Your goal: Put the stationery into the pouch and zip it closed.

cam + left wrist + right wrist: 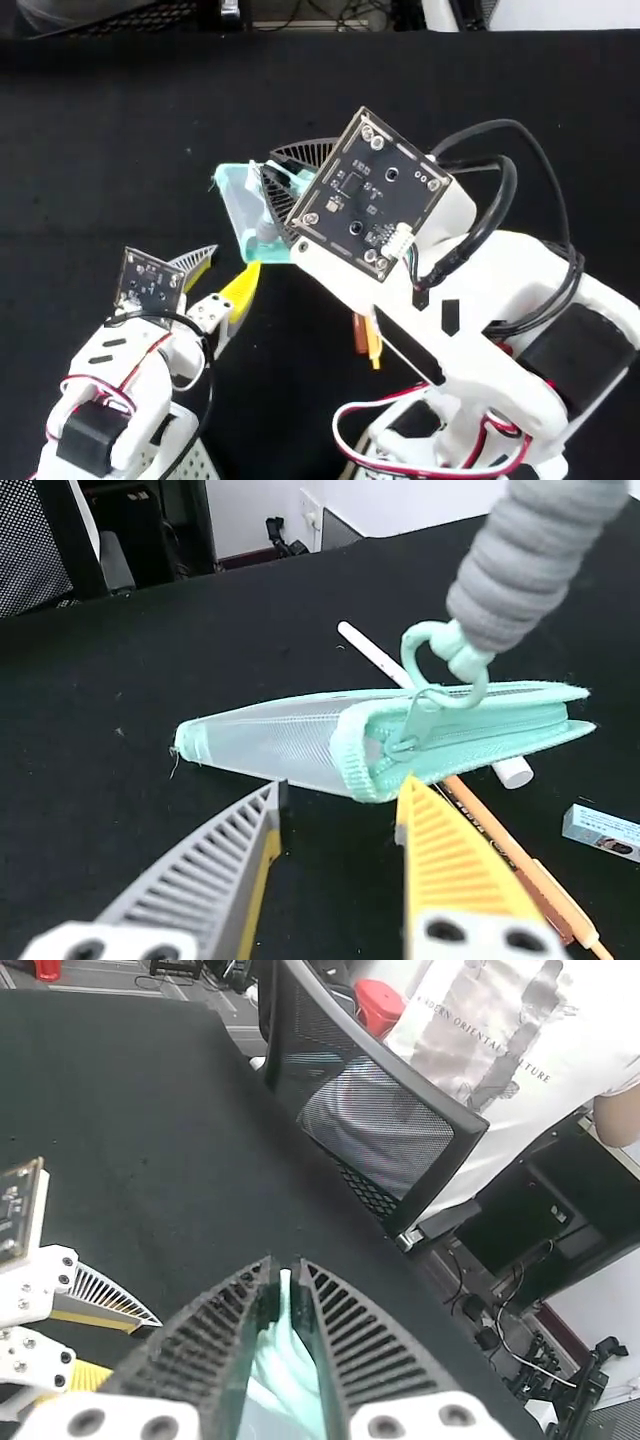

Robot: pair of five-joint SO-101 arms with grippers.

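Bright, even light over a black desk (100,130).
Shadows sink into the dark cloth; the white right arm (520,300) and the far wall (420,500) glare pale.

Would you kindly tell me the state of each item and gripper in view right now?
Mint-green mesh pouch: pinched at one end, zip unclear.
Right gripper: shut on the pouch.
Left gripper: open, empty, beside the pouch.
White pen: loose, outside the pouch.
Orange pencil: loose, outside the pouch.
Small teal box: loose, outside the pouch.
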